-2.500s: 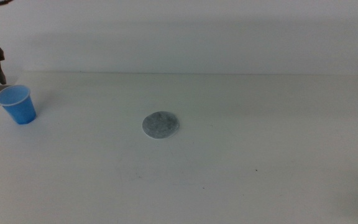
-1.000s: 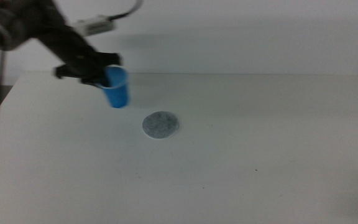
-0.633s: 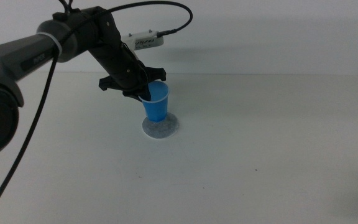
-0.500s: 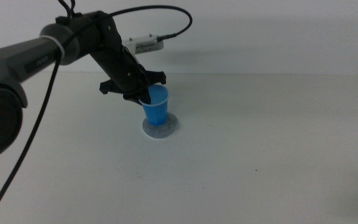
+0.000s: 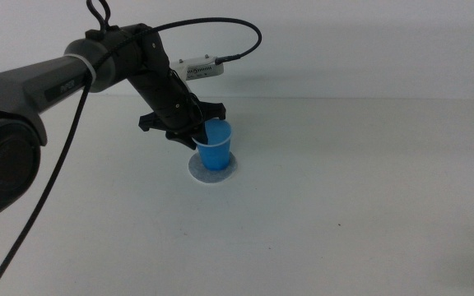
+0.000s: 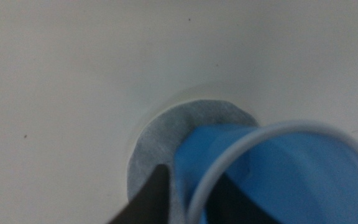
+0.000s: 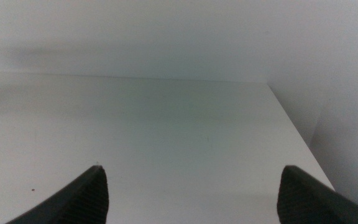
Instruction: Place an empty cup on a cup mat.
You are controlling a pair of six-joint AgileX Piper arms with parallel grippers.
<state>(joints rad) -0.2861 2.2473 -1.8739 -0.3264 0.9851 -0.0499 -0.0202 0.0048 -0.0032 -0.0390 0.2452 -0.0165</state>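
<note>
Okay, my left gripper (image 5: 197, 131) is opening at the rim of the small bright blue plastic cup (image 5: 216, 148), which sits on the round speckled grey cup mat (image 5: 213, 170) mid-desk (image 5: 344, 181). Risk: it looks off-centre, so pulling away before fully unclamping could tip it.

Plain white room, bare surfaces.
A smooth white rectangular tabletop (image 5: 369, 205) meets a blank white wall (image 5: 344, 41) under soft, even light.

Cup (image 5: 216, 151) smooth plastic (slight sheen); cup mat (image 5: 229, 172) matt, speckled; table (image 5: 344, 181) matt.
</note>
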